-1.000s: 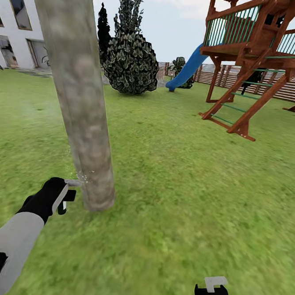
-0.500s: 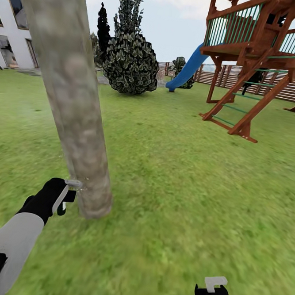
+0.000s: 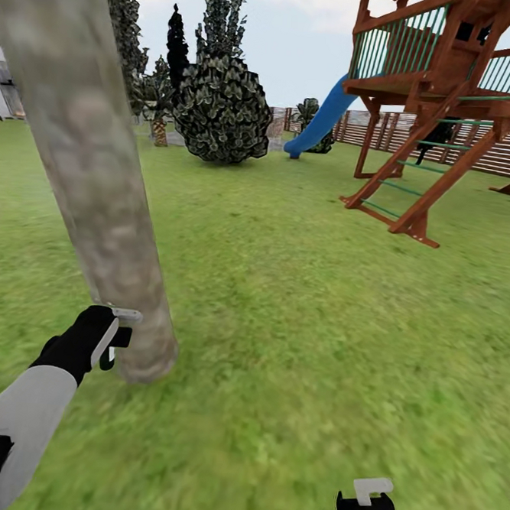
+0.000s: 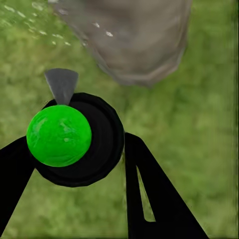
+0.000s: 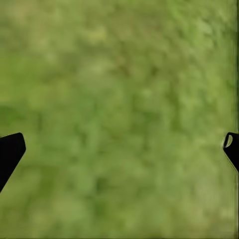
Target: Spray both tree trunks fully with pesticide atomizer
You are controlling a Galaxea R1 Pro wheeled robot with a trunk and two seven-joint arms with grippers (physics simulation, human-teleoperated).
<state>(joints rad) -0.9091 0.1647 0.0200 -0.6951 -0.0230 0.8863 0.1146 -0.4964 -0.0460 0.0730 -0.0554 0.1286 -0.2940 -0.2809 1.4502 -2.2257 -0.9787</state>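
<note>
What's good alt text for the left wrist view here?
The left gripper is shut on the pesticide atomizer, a black bottle seen from above with a green top, its grey nozzle aimed at the base of a pale tree trunk. Whitish specks float near the bark above the lawn.

Count on site: one thick pale tree trunk in the foreground. One wooden play tower with one blue slide. One large rounded bush. One slatted fence along the far side. Two robot grippers: the left gripper and the right gripper. One spray bottle, seen from above, with one green top.
</note>
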